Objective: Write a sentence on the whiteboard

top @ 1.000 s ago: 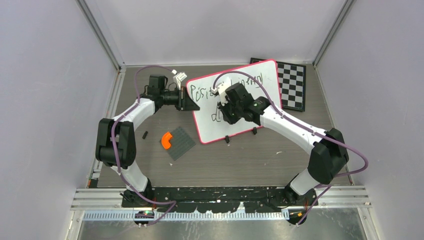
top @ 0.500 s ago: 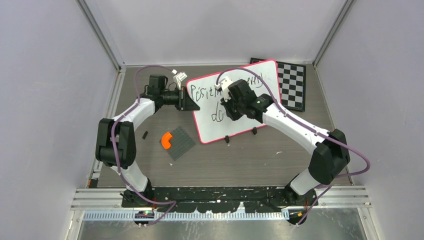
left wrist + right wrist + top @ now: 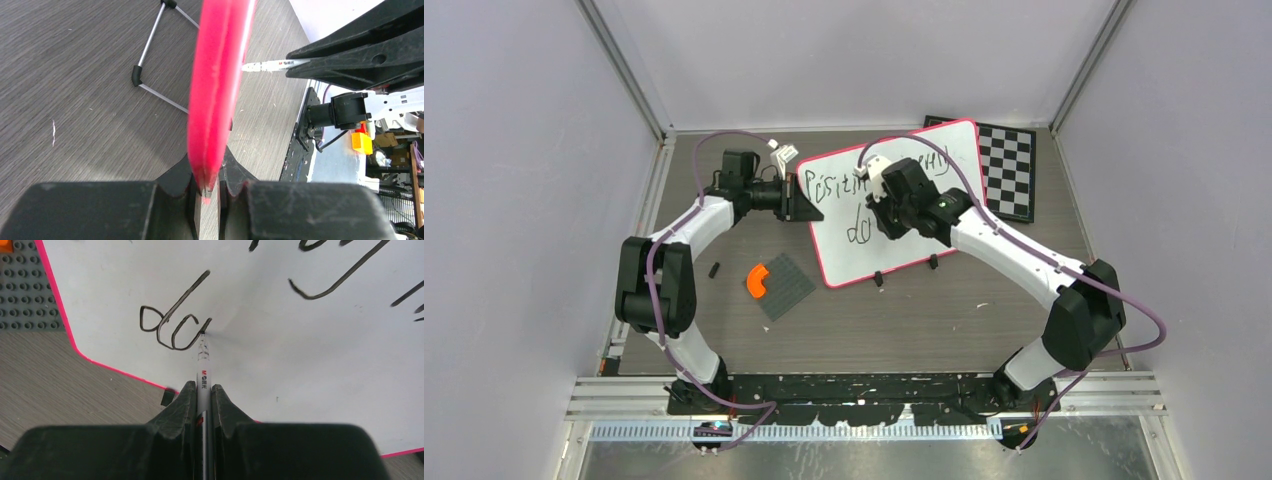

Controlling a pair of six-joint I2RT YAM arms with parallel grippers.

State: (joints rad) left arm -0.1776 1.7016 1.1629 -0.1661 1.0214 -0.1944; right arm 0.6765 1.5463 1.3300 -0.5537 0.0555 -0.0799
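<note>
We watched the left claw clamped on the left rim of the whiteboard, standing at the bench's far edge beside the chessboard, as the right claw pinched a marker, tip touching the sentence's short lower word

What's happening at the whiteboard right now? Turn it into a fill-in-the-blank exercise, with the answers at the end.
1. The left gripper is shut on the whiteboard's pink rim, at its ____ side in the top view.
2. The right gripper is shut on the marker, whose ____ touches the whiteboard.
3. A black-and-white ____ lies partly hidden behind the whiteboard's far right corner.

Missing words: left; tip; chessboard.
</note>
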